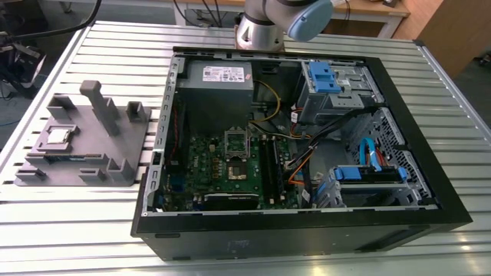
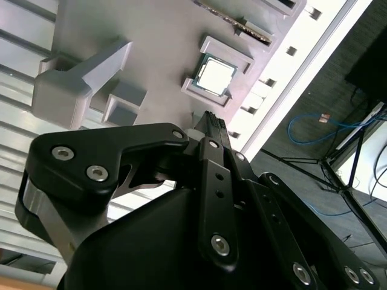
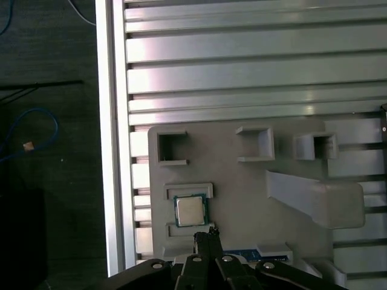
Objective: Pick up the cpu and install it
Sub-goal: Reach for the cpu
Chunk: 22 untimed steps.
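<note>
Silver and shiny, the cpu (image 1: 57, 136) lies flat in a square pocket of the grey holder (image 1: 126, 138). The holder sits on the slatted metal surface (image 1: 77, 230), on the exterior view's left. Just beside it, toward the exterior view's right, lies the open black computer case (image 1: 307, 230) with a green board (image 1: 203, 155) inside. In both wrist views the black jaws hang above the holder, near the cpu (image 2: 215, 77) but not touching it. The jaws look pinched together and hold nothing.
</note>
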### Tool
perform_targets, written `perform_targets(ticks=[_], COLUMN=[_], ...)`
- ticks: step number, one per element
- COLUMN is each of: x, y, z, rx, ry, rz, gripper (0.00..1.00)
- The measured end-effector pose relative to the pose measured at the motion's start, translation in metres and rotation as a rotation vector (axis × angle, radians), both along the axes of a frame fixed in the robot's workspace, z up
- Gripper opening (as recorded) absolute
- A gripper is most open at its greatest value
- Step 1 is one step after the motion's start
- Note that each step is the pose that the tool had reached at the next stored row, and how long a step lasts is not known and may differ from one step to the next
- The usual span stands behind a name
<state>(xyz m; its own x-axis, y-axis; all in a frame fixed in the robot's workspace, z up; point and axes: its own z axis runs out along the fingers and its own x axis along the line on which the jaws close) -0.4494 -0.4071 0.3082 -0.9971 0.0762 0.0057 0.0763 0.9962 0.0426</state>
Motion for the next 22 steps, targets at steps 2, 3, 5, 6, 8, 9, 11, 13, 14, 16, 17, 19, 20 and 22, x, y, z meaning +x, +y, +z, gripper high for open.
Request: perform_targets(ticks=[2, 3, 5, 6, 8, 9, 11, 13, 14, 16, 17, 19, 20, 22], x=[0.0, 0.0, 0.0, 0.0, 0.0, 0.0, 0.0, 0.0, 0.0, 0.0, 0.0, 0.0, 0.0, 0.0], y=[-0.0015, -0.0023, -0.0036, -0.0042, -0.005, -0.0052, -0.0056, -0.0057, -0.0057, -0.0058, -0.0059, -0.0059, -0.0059, -0.006], z=[-0.0029, -0.0046, -0.0083, -0.0101, -0.0137, -0.0154, -0.0191, -0.0227, -0.0245, -0.0281, -0.0301, -0.0337, -0.0355, -0.039], rx=[0.0001, 0.0, 0.0001, 0.0, 0.0, 0.0, 0.0, 0.0, 0.0, -0.0001, 0.0, 0.0001, 0.0, 0.0], ry=[-0.0001, 0.0, -0.0001, 0.0, 0.0004, 0.0008, 0.0018, 0.0029, 0.0034, 0.0048, 0.0055, 0.0067, 0.0074, 0.0086], rz=[0.0, 0.0, 0.0, 0.0, 0.0, 0.0, 0.0, 0.0, 0.0, 0.0, 0.0, 0.0, 0.0, 0.0], gripper=[0.11, 0.11, 0.11, 0.11, 0.11, 0.11, 0.11, 0.11, 0.11, 0.11, 0.11, 0.11, 0.11, 0.11])
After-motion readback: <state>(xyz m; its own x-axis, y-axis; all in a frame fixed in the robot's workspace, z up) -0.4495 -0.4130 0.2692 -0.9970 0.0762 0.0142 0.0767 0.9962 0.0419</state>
